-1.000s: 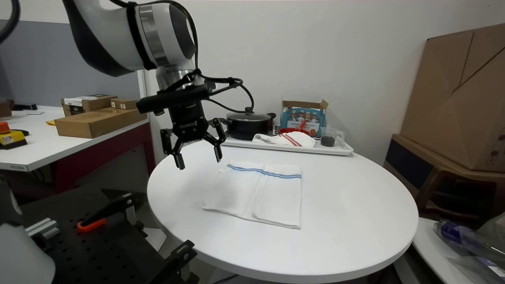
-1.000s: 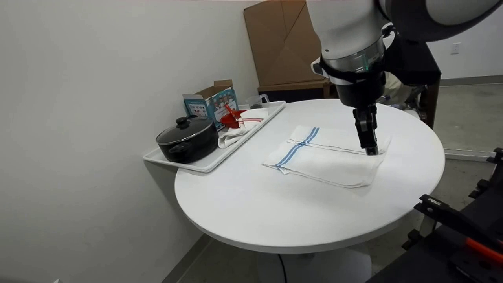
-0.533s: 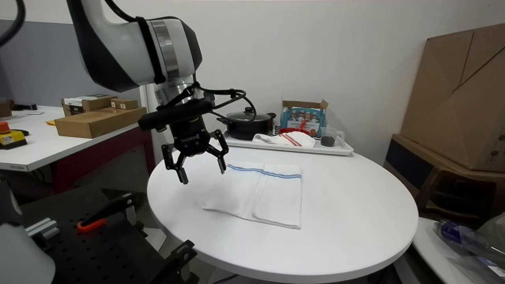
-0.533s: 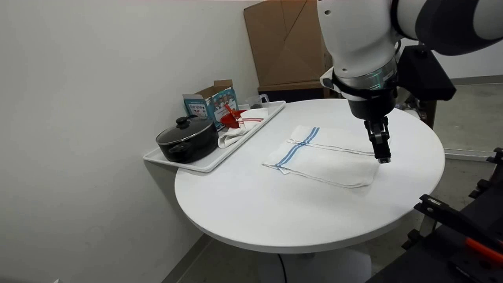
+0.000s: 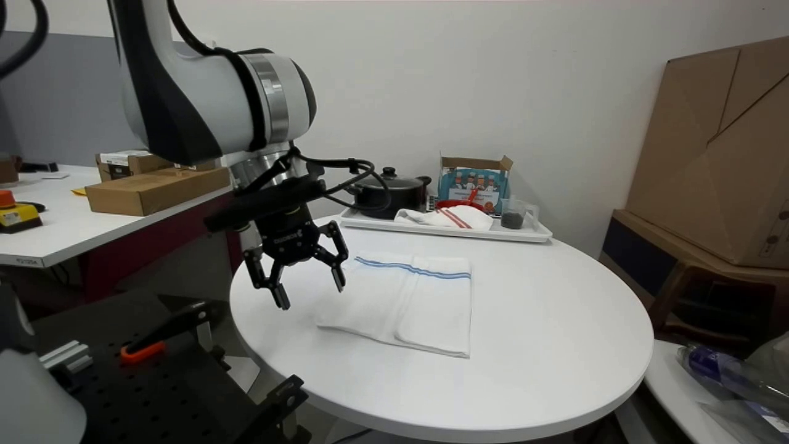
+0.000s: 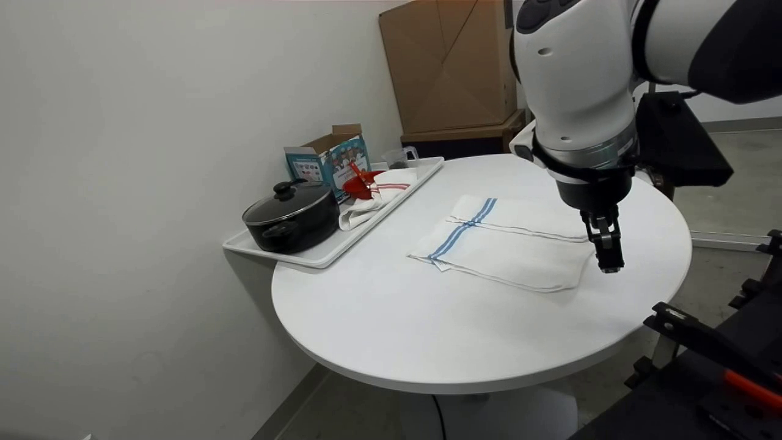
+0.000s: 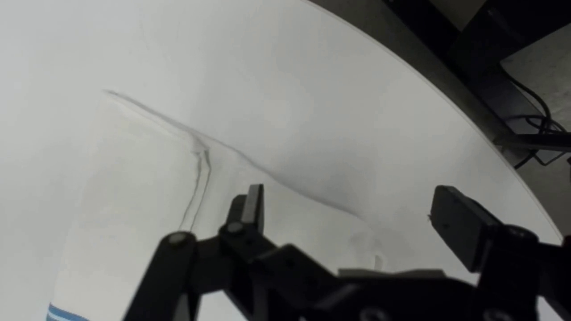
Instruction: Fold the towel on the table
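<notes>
The towel (image 5: 434, 314) is white with blue stripes near one end. It lies flat on the white round table (image 5: 548, 345), with a layer edge running lengthwise near its middle. It also shows in an exterior view (image 6: 513, 260) and in the wrist view (image 7: 129, 178). My gripper (image 5: 312, 298) is open and empty, above the table by the unstriped end of the towel. In an exterior view, the gripper (image 6: 611, 269) covers a little of that end. In the wrist view, a towel corner lies below and between the spread fingers of the gripper (image 7: 348, 191).
A white tray (image 5: 539, 235) at the table's wall side holds a black pot (image 5: 391, 196), a red-striped towel (image 5: 459, 217), a red bowl (image 6: 357, 186), a box (image 6: 348, 159) and a clear cup (image 5: 515, 216). A black board with clamps (image 5: 166, 370) stands by the table edge.
My gripper has come down toward the table by the towel's unstriped end. It stays open. The towel has not moved.
</notes>
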